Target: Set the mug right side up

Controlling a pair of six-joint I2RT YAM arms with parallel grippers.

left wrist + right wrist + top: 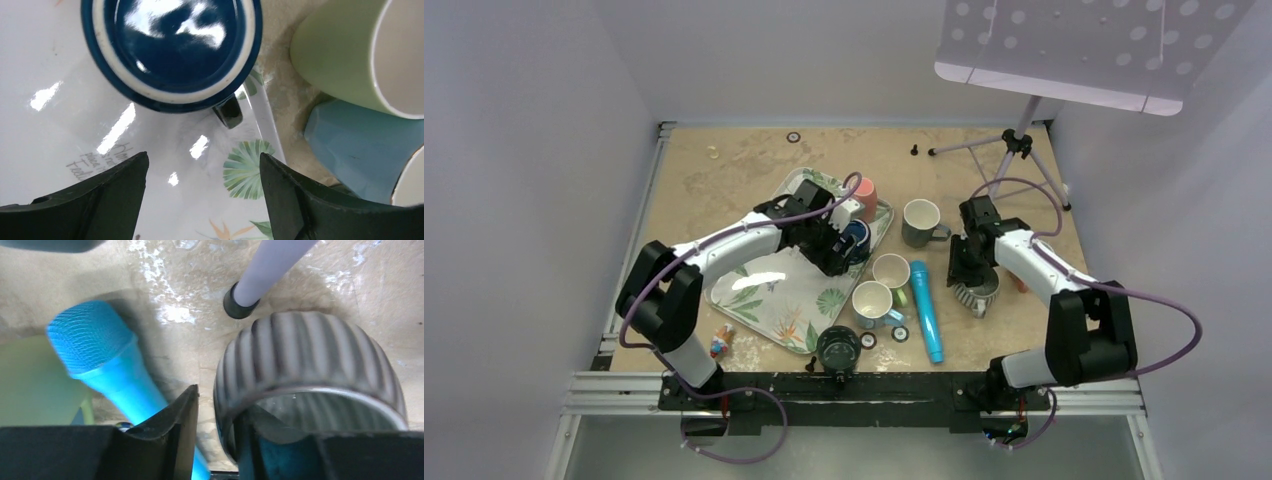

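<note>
My L arm (724, 245) reaches fwd and inward, elbow bent near the base, wrist pitched down. L gripper (842, 250) has its jaws wide apart. R arm (1044, 265) folds w/ elbow out right, wrist pointing down. R gripper (969, 275) jaws only narrowly parted.

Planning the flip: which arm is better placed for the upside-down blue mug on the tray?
Left. Its open hand hovers beside the blue mug on the tray; the right hand is across the table, straddling the ribbed mug's wall.
</note>
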